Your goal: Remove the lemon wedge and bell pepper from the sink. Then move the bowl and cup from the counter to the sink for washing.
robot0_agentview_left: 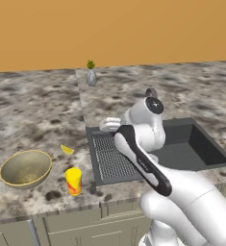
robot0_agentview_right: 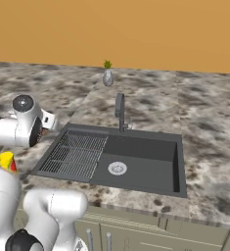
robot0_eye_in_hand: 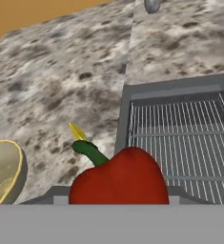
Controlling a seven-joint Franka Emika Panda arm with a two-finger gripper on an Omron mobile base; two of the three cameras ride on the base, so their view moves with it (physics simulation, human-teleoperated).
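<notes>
From the left base view you've got the bowl [robot0_agentview_left: 26,168], cup [robot0_agentview_left: 74,180] and lemon wedge [robot0_agentview_left: 67,150] sitting on the bench [robot0_agentview_left: 32,110], left of the sink [robot0_agentview_left: 182,144]. Right base view: the arm hides the fingers. Hand view: the bell pepper [robot0_eye_in_hand: 118,178] sits right at the fingers, looks pinched, over the drainboard [robot0_eye_in_hand: 180,138] edge.

No readable text, labels or numbers, cup [robot0_agentview_left: 73,180] bears just an orange-red mark

One bowl [robot0_agentview_left: 25,168], one cup [robot0_agentview_left: 74,181], one lemon wedge [robot0_agentview_left: 67,150], one bell pepper [robot0_eye_in_hand: 118,178].
</notes>
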